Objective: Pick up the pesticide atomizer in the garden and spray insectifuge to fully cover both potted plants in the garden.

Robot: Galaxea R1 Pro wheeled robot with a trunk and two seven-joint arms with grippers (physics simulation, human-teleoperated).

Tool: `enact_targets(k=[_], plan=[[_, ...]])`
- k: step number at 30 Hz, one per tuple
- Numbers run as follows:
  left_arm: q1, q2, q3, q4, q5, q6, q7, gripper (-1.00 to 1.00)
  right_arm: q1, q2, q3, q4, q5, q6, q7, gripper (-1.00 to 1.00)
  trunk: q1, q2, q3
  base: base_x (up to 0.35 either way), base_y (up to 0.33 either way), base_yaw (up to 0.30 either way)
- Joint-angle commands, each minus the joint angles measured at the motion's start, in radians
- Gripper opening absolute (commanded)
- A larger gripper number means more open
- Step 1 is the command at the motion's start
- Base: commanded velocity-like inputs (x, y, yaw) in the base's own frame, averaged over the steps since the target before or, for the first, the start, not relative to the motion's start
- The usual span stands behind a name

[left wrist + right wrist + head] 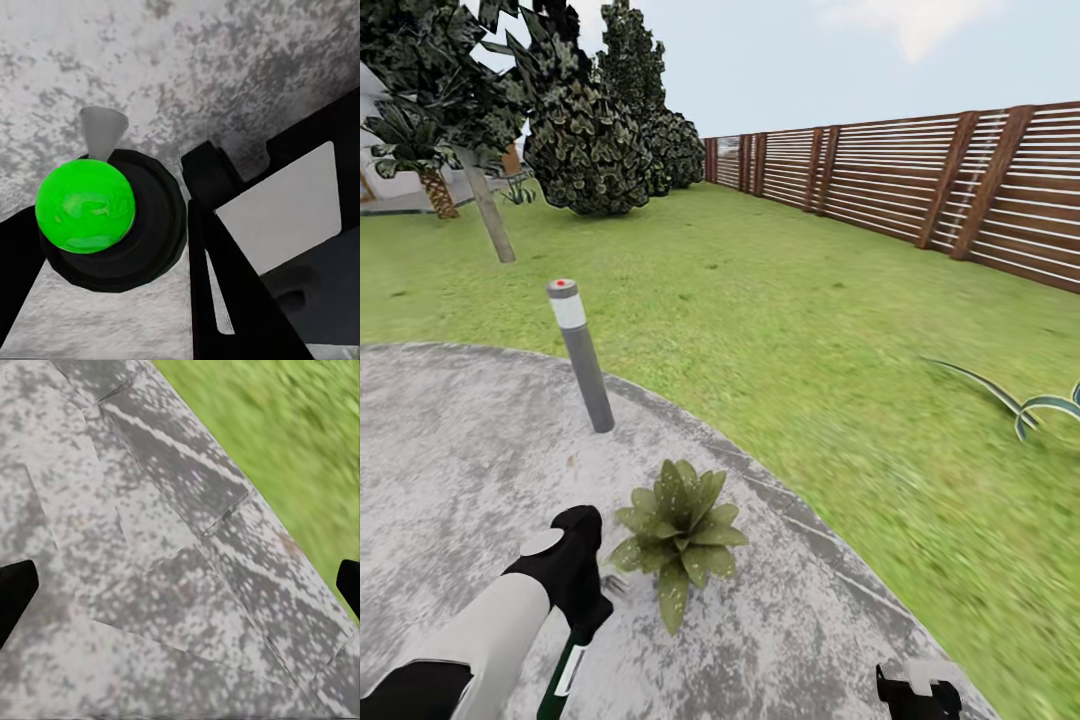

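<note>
One plant (678, 535) in sight, sitting on the paving (450, 450) just beside the left gripper (575, 560). Left gripper is clamped on the atomizer (94, 214): green ball top and grey nozzle cone show in the left wrist view, black fingers (225, 300) on either side of the black collar. In the head view a green-and-white stem (565, 670) hangs below that gripper, likely the atomizer body. Right gripper (918, 690) sits low, well apart from the plant on its other side; in its wrist view the two black tips (15, 592) stand wide apart, nothing between them, paving and grass (300, 442) beneath.

Step, judged: pickup done, spraying the first plant now or about to. Next move calls for aiming the nozzle at the rosette and covering all leaves; whether spray is coming out I cannot tell. Second plant not yet found, so a search follows.

Counts, going outward from the plant: one lamp post (582, 355) just past it on the paving; one striped agave (1020, 400) on the lawn (760, 300); one bare trunk (488, 215); one palm (420, 160); a few dark shrubs (590, 140); one slat fence (920, 180) far back.
</note>
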Motion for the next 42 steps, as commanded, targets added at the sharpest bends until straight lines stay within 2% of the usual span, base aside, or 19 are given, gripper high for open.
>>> enact_targets(k=[1,9,15,18,19,21,22,23,24,25,26,28,29,30,31,35,39,42], plan=[[0.000,0.002,-0.005,-0.002,-0.006,0.010,-0.010,-1.00,-0.001,0.000,-0.006,0.001,0.011,-0.005,-0.006,1.00,-0.001,0.000,-0.001,-0.311,0.063,0.278],[0.000,0.017,-0.005,-0.012,-0.006,0.007,-0.007,-1.00,-0.001,-0.001,-0.007,0.001,0.011,-0.005,-0.006,1.00,-0.001,0.000,-0.001,-0.265,0.209,0.134],[0.000,0.083,-0.004,-0.014,-0.004,-0.001,0.021,-1.00,-0.001,-0.005,-0.006,0.001,0.011,-0.006,-0.006,1.00,-0.001,0.000,-0.001,-0.147,0.300,0.002],[0.000,0.119,0.003,-0.013,-0.003,-0.053,0.052,-1.00,-0.001,-0.007,-0.006,0.000,0.011,-0.006,-0.006,1.00,-0.001,0.000,-0.001,-0.131,0.305,0.000],[0.000,0.128,0.024,-0.013,-0.002,-0.089,0.057,-1.00,-0.001,-0.008,-0.006,0.000,0.011,-0.007,-0.006,1.00,-0.001,0.000,-0.001,-0.131,0.306,0.000],[0.001,0.135,0.088,-0.006,-0.002,-0.161,0.076,-1.00,-0.001,-0.008,-0.006,0.000,0.012,-0.007,-0.006,1.00,-0.001,0.000,-0.001,-0.108,0.306,0.000],[0.009,0.135,0.137,-0.003,-0.002,-0.214,0.104,-1.00,-0.001,-0.008,-0.006,0.000,0.012,-0.007,-0.006,1.00,-0.001,0.000,-0.001,-0.048,0.305,0.000],[0.030,0.128,0.231,0.001,0.000,-0.320,0.186,-1.00,-0.001,-0.008,-0.006,0.000,0.012,-0.007,-0.006,1.00,-0.001,0.000,-0.001,-0.016,0.305,0.000],[0.043,0.124,0.288,0.003,0.012,-0.386,0.247,-1.00,-0.001,-0.008,-0.006,0.001,0.012,-0.007,-0.006,1.00,-0.001,0.000,-0.001,-0.008,0.305,0.000],[0.054,0.122,0.340,0.009,0.040,-0.453,0.307,-1.00,-0.001,-0.006,-0.006,0.001,0.011,-0.007,-0.006,1.00,-0.001,0.000,-0.001,-0.004,0.305,0.000],[0.065,0.122,0.376,0.020,0.073,-0.513,0.353,-1.00,-0.001,-0.005,-0.006,0.001,0.011,-0.007,-0.006,1.00,-0.001,0.000,-0.001,-0.002,0.305,0.000],[0.075,0.123,0.402,0.044,0.116,-0.593,0.405,-1.00,-0.001,-0.004,-0.006,0.001,0.011,-0.007,-0.006,1.00,-0.001,0.000,-0.001,-0.001,0.305,0.000],[0.079,0.124,0.414,0.088,0.151,-0.685,0.453,-1.00,-0.001,-0.003,-0.006,0.001,0.011,-0.007,-0.006,1.00,-0.001,0.000,-0.001,0.000,0.305,0.000],[0.079,0.125,0.416,0.104,0.184,-0.727,0.461,-1.00,-0.001,-0.003,-0.006,0.001,0.011,-0.007,-0.006,1.00,-0.001,0.000,-0.001,0.000,0.305,0.000],[0.080,0.126,0.416,0.107,0.202,-0.748,0.462,-1.00,-0.001,-0.003,-0.006,0.001,0.011,-0.007,-0.006,1.00,-0.001,0.000,-0.001,0.000,0.305,0.000],[0.081,0.129,0.416,0.108,0.226,-0.768,0.463,-1.00,-0.001,-0.003,-0.006,0.001,0.011,-0.007,-0.006,1.00,-0.001,0.000,-0.001,0.000,0.305,0.000],[0.101,0.129,0.416,0.108,0.228,-0.772,0.463,-1.00,-0.001,0.001,-0.006,0.001,0.011,-0.007,-0.006,1.00,-0.001,0.000,-0.001,0.000,0.305,0.000],[0.119,0.124,0.417,0.108,0.228,-0.815,0.463,-1.00,-0.001,0.002,-0.006,0.002,0.011,-0.007,-0.006,1.00,-0.001,0.000,-0.001,0.000,0.305,0.000]])
